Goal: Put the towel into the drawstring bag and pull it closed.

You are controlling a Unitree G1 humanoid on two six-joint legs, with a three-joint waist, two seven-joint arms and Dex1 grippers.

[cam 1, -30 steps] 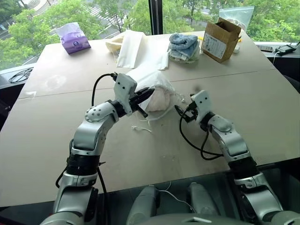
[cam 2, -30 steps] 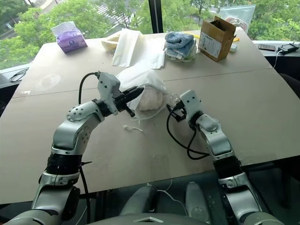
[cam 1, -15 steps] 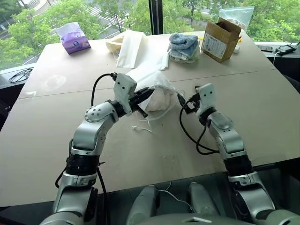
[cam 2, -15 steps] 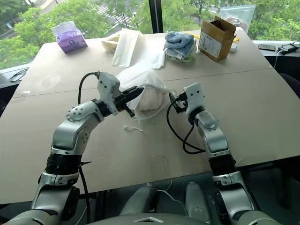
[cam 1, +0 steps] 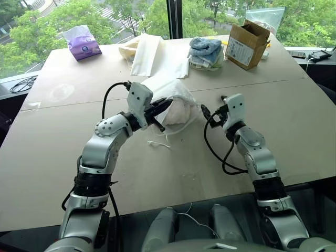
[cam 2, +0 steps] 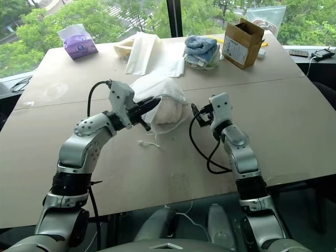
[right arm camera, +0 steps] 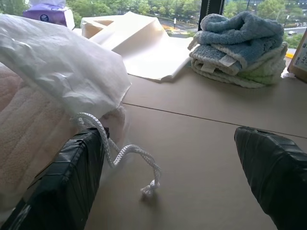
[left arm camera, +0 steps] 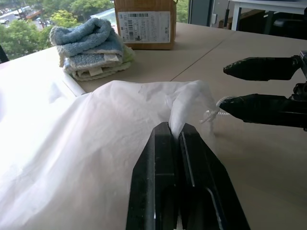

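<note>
- Towel (right arm camera: 21, 129) already inside the bag (cam 1: 173, 97), near mid-table; pink pile visible through the thin fabric and at the mouth.
- Stuffing step judged done; mouth not yet drawn shut, so closing remains.
- Left gripper (left arm camera: 175, 136) pressed together, pinching a fold of bag fabric near the mouth, at about 9 o'clock of the bag.
- Right gripper (right arm camera: 168, 172) spread wide, holding nothing, at about 3 o'clock of the bag's mouth.
- Cord (right arm camera: 125, 152) draped over 1 finger (right arm camera: 72, 167) of the right gripper, knotted end lying on the table (cam 1: 294, 121); looks like touching only, not gripped, though the contact is hard to read.
- A 2nd loose cord (cam 1: 158, 143) lying on the table at about 6 o'clock of the bag.
- Left to do, by judgement: close on the cord, pull away from the bag while the left grip holds it.
- Against 1 second back: right gripper risen and swung toward 2 o'clock, slightly farther from the bag's mouth; wrist turned.
- Left gripper unchanged, same pinch; bag and towel in the same place.
</note>
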